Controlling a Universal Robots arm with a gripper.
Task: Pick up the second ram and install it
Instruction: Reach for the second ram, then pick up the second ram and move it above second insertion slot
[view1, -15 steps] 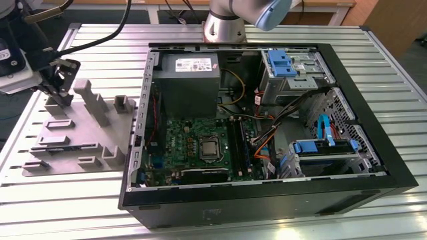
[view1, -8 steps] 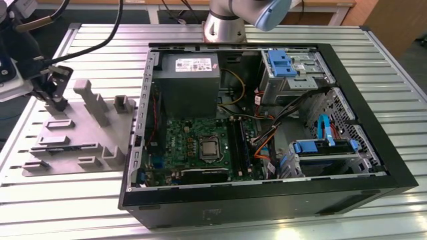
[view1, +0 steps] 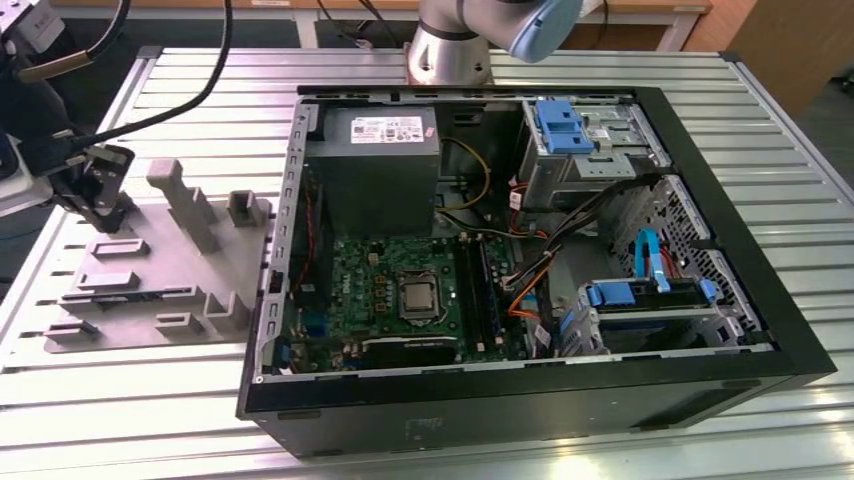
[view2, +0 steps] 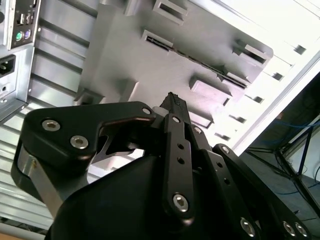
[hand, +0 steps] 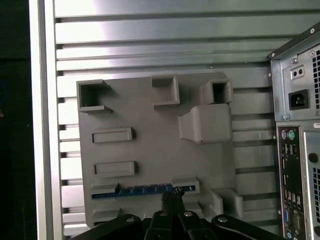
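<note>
Black two-finger claw (hand: 170, 199) hangs over the flat grey plastic fixture plate with raised blocks (hand: 150, 135). The plate lies on the slatted aluminium tabletop (hand: 150, 30), beside the open black computer tower case (view1: 747, 330). In both wrist views the claw fingers look pressed together with nothing between them, so it is closed and empty. The second ram, a long thin dark stick with a blue edge (hand: 142, 190), stands on edge in a slot of the fixture directly under the claw tips. The tips sit toward one end of the stick, not over its middle. Contact can't be judged from the first wrist view. The exterior view shows the claw a little clear above the plate.

Risks, as judgement:
- With the fingers closed, coming down would ram the tips onto the stick's top edge and could chip it or wedge it in the slot.
- An off-centre pinch would likely cock the stick as it lifts, so it binds in the slot and drags the light plate along.
- The grey slot blocks flank the stick closely, so opened fingers may land on them instead of the stick.
- The stick is thin and smooth, so a weak grip may let it slip or rotate, and it would then meet the green motherboard (view1: 387, 290) crooked.
- Loose cables (view1: 534, 270) lie near there and could snag.
</note>
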